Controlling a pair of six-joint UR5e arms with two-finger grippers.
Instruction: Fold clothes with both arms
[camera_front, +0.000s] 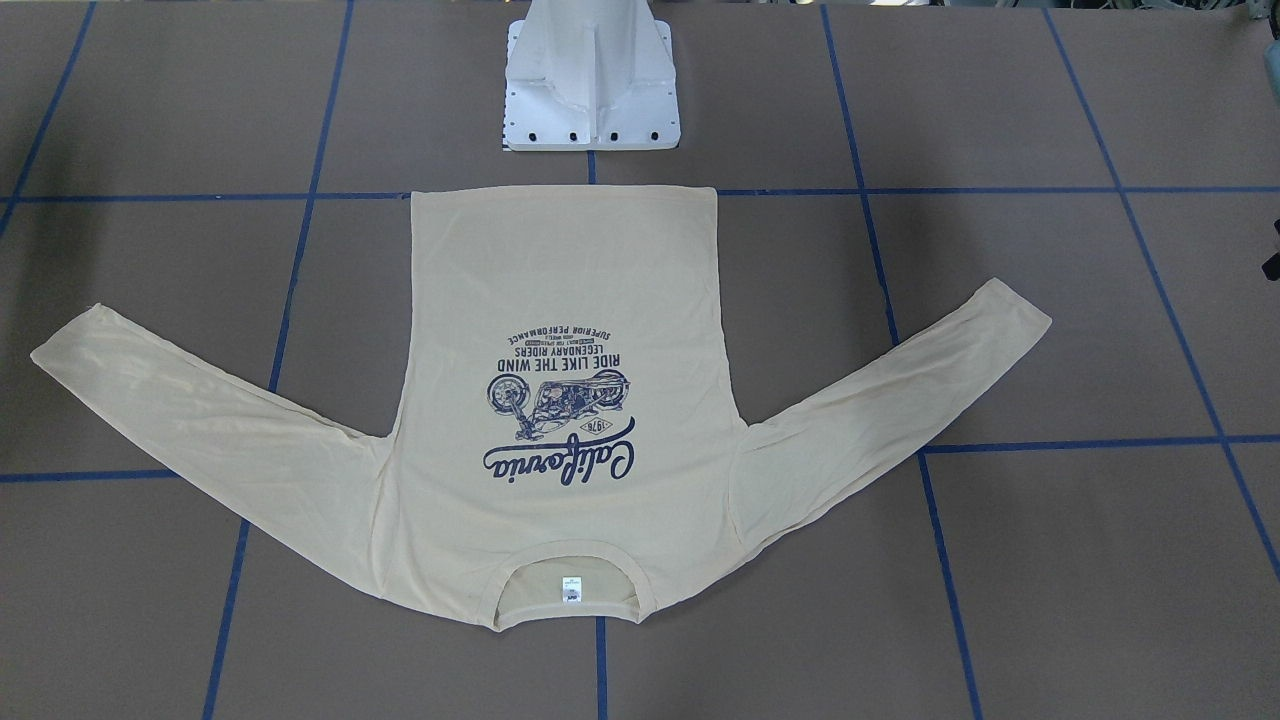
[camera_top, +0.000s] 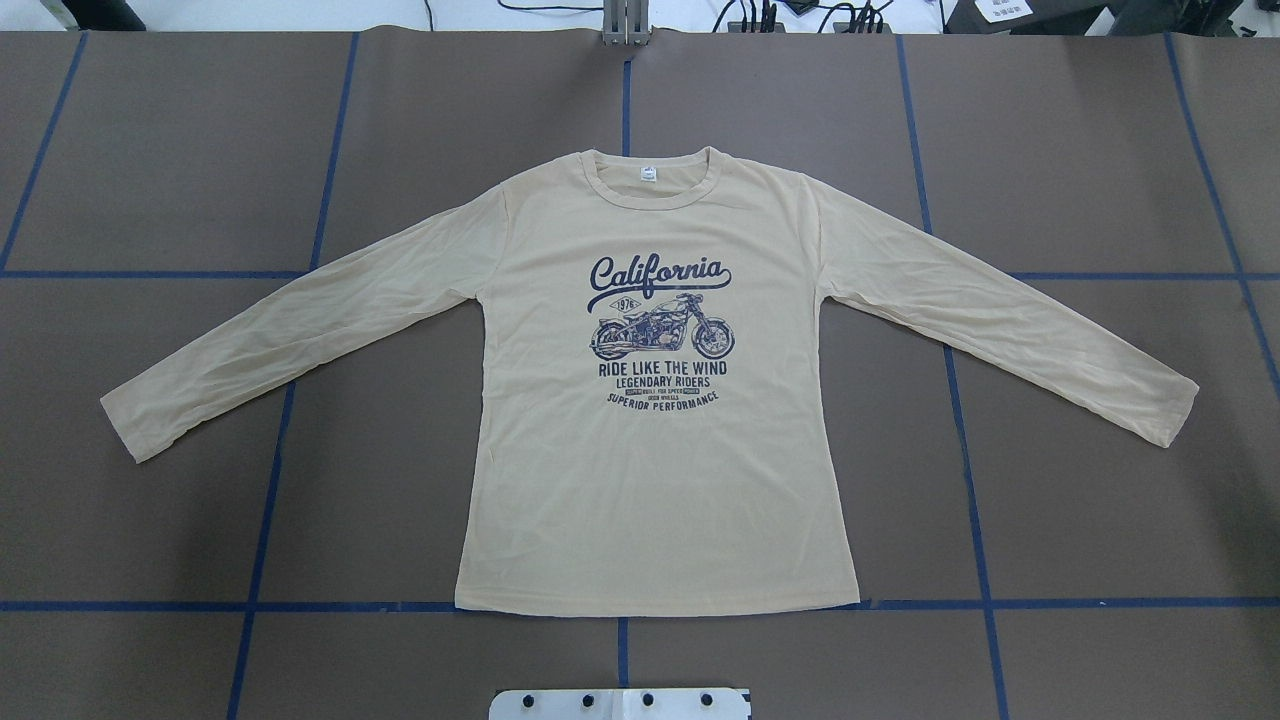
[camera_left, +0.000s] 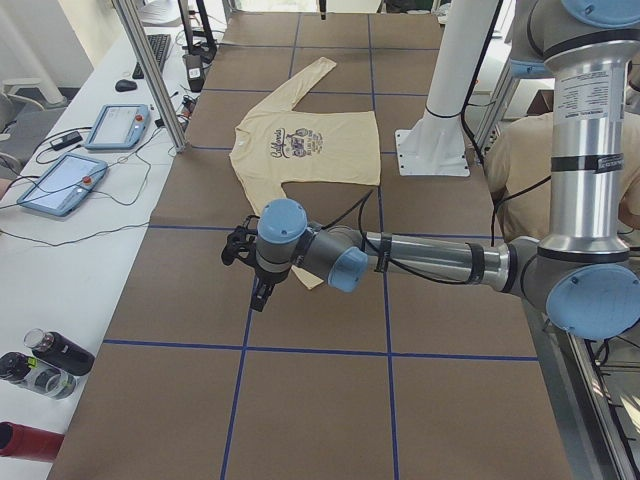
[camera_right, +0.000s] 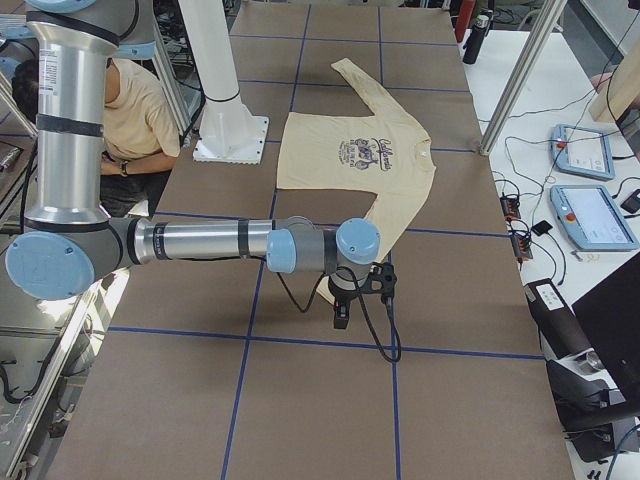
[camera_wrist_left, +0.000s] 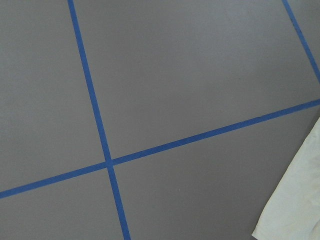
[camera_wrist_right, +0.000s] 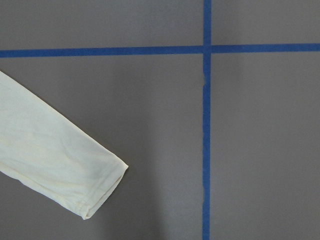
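Nearest the robot, just beyond the white pedestal base (camera_top: 620, 703), on the brown table (camera_top: 1080, 480) gridded with blue tape (camera_top: 620, 645): the hem of the cream-yellow shirt (camera_top: 650, 480), laid along a tape line. Spread flat, front up, unfolded, centred across the table.

A little farther, out at the sides, the two cuffs. By the left cuff (camera_wrist_left: 295, 200), the left arm (camera_left: 430, 258) reaching low over bare table, left gripper (camera_left: 261, 293) pointed down, clear of the cloth. Its fingers are apart. Same on the right: right arm (camera_right: 200, 240) held out low, right gripper (camera_right: 341, 312) hanging near the right cuff (camera_wrist_right: 100, 190), not touching it, though its finger spacing is impossible to tell.

From those cuffs, left sleeve (camera_top: 300, 330) and right sleeve (camera_top: 1010, 330) slanting away to the far shoulders. Between them, the navy California motorcycle print (camera_top: 660, 325). Farthest, the round collar with its small white neck label (camera_top: 650, 176).
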